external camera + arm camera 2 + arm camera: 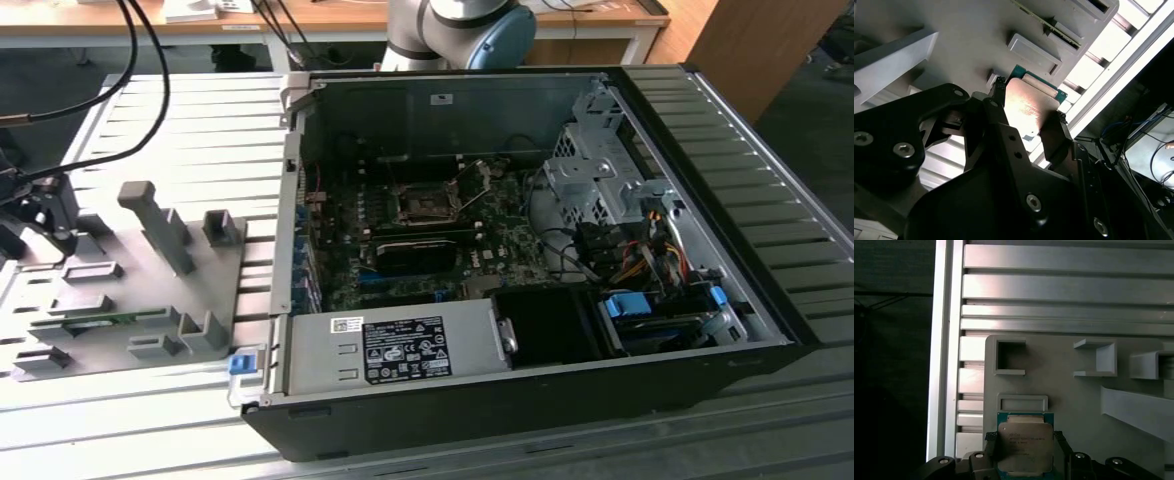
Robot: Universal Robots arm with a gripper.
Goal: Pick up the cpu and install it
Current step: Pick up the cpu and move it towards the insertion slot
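1. At the exterior view's left, the gripper [59, 232] stands over a grey fixture plate [160, 290] that lies on the slatted table [174, 120].
2. Finding: the fingers [991, 446] are still wide apart and clamp two opposite edges of the cpu [1024, 445]. The second wrist view confirms the cpu [1030, 100] between the dark fingertips [1054, 134].
3. Orientation: the cpu lies flat and parallel to the plate, silvery lid up. A green board edge shows along one side. It is square, so no long axis stands out. It does not touch the plate.
4. A low rectangular frame [1022, 403] on the plate sits just beside the cpu.
5. A thin green memory stick [118, 320] lies in a holder at the plate's near side.
6. To the right, the open computer case [747, 290] contains the motherboard [501, 245], with the dark square socket [427, 205] well apart from the cpu.
7. The case also holds a power supply [387, 350] at its near side and a drive cage [601, 175] at the exterior view's right.
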